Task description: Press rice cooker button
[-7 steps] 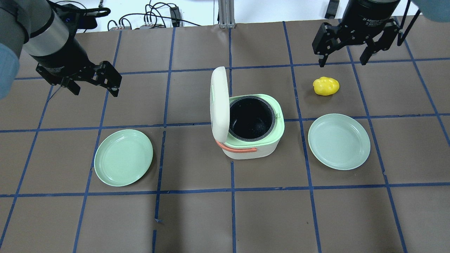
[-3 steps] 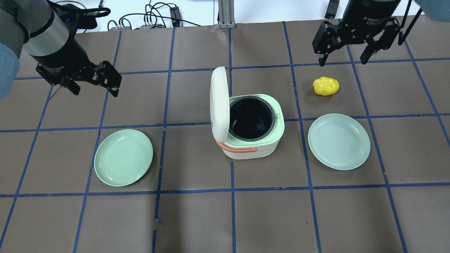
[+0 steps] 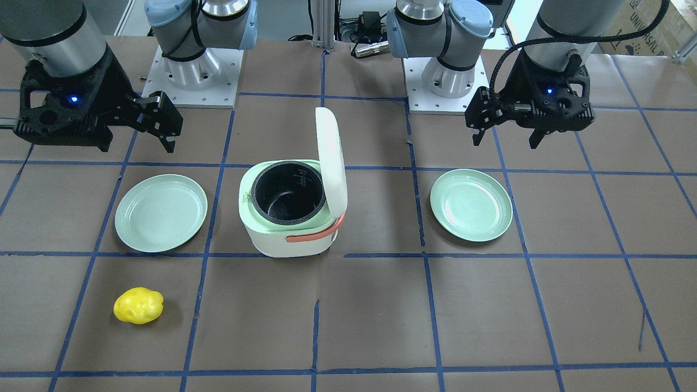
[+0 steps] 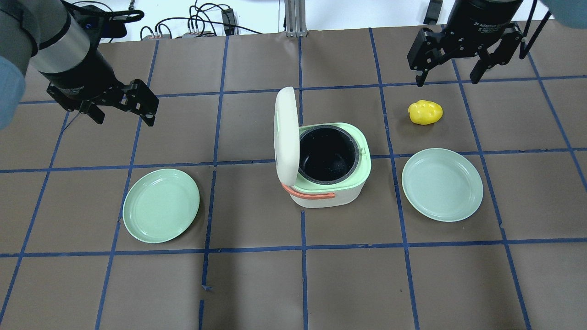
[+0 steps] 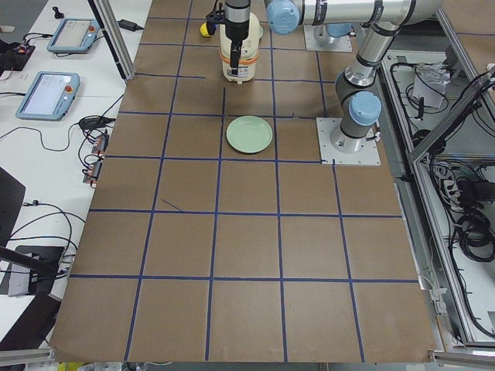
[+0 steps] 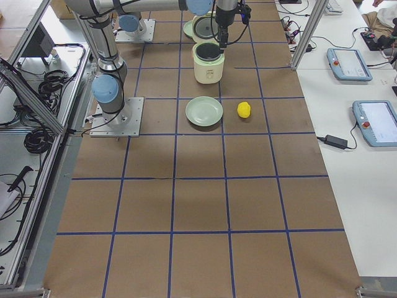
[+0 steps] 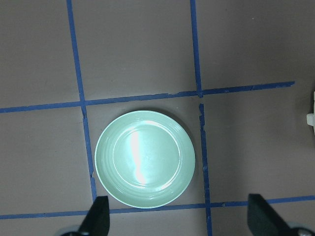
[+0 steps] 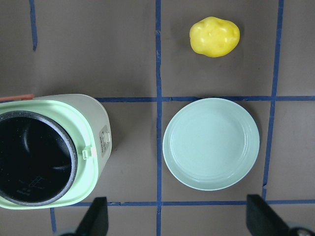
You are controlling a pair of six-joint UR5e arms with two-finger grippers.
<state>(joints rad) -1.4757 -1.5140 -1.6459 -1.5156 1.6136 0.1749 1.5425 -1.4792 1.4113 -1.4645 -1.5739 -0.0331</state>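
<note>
The rice cooker (image 4: 337,195) stands mid-table, pale green and white with an orange handle. Its lid (image 4: 286,133) stands open and upright, and the dark pot (image 4: 326,153) is empty. It also shows in the front view (image 3: 272,239) and the right wrist view (image 8: 93,123), where a small control strip (image 8: 104,139) is on its side wall. My left gripper (image 4: 124,117) is open and empty, far left of the cooker. My right gripper (image 4: 447,81) is open and empty, at the far right beyond the yellow object.
A green plate (image 4: 160,205) lies left of the cooker, under my left wrist camera (image 7: 145,157). A second plate (image 4: 442,184) lies to its right. A yellow potato-like object (image 4: 425,112) lies beyond that plate. Blue tape lines grid the brown table.
The right gripper has not moved. The left arm, cooker, plates and yellow object have not moved.
</note>
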